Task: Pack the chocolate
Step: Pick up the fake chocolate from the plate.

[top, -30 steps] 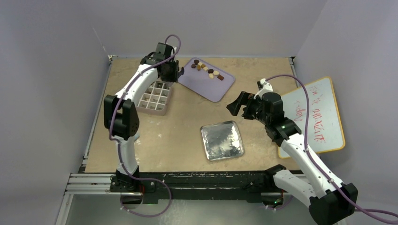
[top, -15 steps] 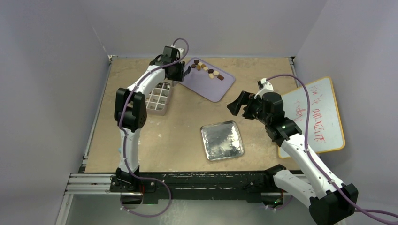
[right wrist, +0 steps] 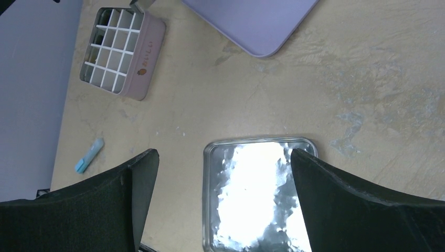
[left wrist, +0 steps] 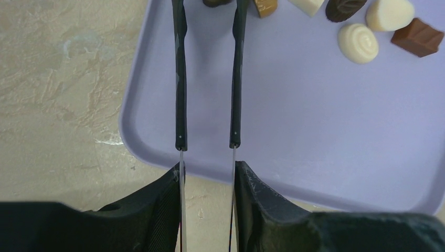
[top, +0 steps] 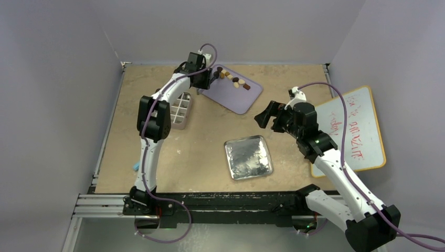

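Tan tabletop (top: 210,152): L gripper (left wrist: 207,173) clamps tweezers (left wrist: 181,94) over tray (left wrist: 315,115) edge by chocolate (left wrist: 358,43); R gripper (right wrist: 223,157) apart.

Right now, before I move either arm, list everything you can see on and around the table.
tray: one, lilac, far centre
chocolate: at least seven, dark, brown, cream, tray's far end
divided box: one, pink, left of tray
tin: one, silver, near centre
whiteboard: one, orange-edged, beyond right edge
small stick: one, light blue, near left edge
tweezers: one, black, held over tray
left gripper: one, black, shut on tweezers
right gripper: one, black, open, empty
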